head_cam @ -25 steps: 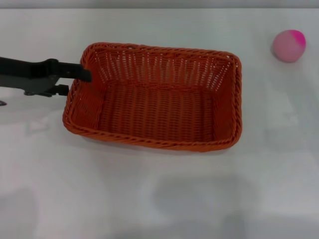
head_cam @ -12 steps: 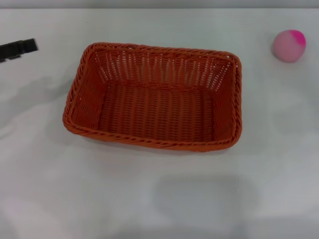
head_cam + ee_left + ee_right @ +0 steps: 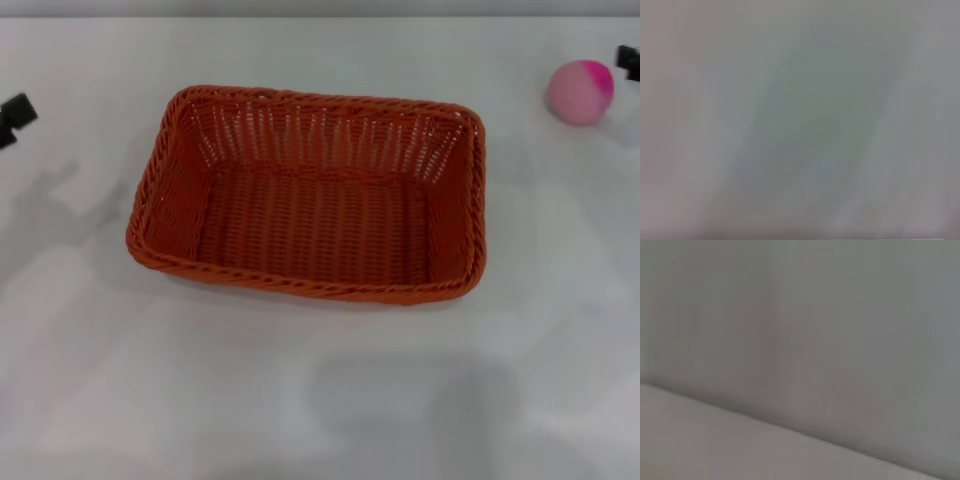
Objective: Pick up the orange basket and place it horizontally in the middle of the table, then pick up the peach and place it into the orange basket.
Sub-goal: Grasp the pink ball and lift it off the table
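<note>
Head view, peach [image 3: 579, 91] just beside right tool [image 3: 628, 62], tool's state unclear

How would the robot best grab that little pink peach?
Probably across its round middle, coming down from above: the peach sits alone on the bare table, clear of the orange basket, so fingers can close on either side. The right gripper is nearest.

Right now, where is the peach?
In the head view the peach sits on the table at the far right, apart from the orange basket, with the right gripper just entering the frame beside it.
</note>
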You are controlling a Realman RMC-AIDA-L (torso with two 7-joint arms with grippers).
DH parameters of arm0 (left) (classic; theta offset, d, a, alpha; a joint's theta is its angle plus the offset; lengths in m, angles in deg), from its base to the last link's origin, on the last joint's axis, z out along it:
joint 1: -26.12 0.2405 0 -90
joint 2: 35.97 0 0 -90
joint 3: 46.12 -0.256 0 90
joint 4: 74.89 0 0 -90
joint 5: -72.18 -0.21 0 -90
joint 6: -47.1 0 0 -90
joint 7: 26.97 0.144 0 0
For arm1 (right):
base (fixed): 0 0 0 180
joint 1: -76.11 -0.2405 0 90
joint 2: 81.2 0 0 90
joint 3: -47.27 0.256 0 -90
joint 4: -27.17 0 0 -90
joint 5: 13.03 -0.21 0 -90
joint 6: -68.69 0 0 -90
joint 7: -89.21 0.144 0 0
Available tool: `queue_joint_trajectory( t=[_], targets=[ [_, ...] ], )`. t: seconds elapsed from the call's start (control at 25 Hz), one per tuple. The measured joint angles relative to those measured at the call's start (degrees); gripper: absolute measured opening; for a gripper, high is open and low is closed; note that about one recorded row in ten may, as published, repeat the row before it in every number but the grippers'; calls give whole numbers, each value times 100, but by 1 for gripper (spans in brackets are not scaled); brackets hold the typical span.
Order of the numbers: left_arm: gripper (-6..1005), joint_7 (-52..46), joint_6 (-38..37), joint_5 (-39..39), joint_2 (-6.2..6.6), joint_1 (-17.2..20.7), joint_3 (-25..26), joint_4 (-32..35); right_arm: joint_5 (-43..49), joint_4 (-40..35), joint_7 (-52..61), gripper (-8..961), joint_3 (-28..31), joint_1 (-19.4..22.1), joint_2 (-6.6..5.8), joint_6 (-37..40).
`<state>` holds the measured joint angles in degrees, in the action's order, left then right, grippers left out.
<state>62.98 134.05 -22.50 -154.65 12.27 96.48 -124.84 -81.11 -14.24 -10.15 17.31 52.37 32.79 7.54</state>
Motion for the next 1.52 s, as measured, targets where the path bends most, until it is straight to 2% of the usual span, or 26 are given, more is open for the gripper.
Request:
queue_joint_trajectory(
  t=[0.12, 0.24, 0.44, 0.8, 1.0, 1.24, 1.52],
  targets=[
    [856, 593, 289, 233, -4, 74, -5, 345, 403, 123, 110, 824, -79, -256, 76, 304],
    [856, 983, 434, 384, 6, 74, 8, 653, 572, 311, 216, 824, -186, -362, 87, 587],
    [855, 1366, 464, 556, -25, 238, 1, 771, 712, 631, 276, 824, -373, -595, 92, 1045],
    [853, 1712, 495, 564, -12, 211, -25, 937, 682, 989, 281, 824, -778, -770, 112, 1872],
    [852, 1737, 496, 565, 0, 203, 7, 996, 673, 1020, 281, 738, -764, -774, 109, 1909],
    [851, 1764, 468, 574, -1, 209, 14, 996, 666, 1001, 255, 517, -789, -738, 106, 1884],
    [848, 1768, 464, 580, -1, 208, 7, 996, 647, 975, 236, 402, -768, -720, 108, 1717]
  ],
)
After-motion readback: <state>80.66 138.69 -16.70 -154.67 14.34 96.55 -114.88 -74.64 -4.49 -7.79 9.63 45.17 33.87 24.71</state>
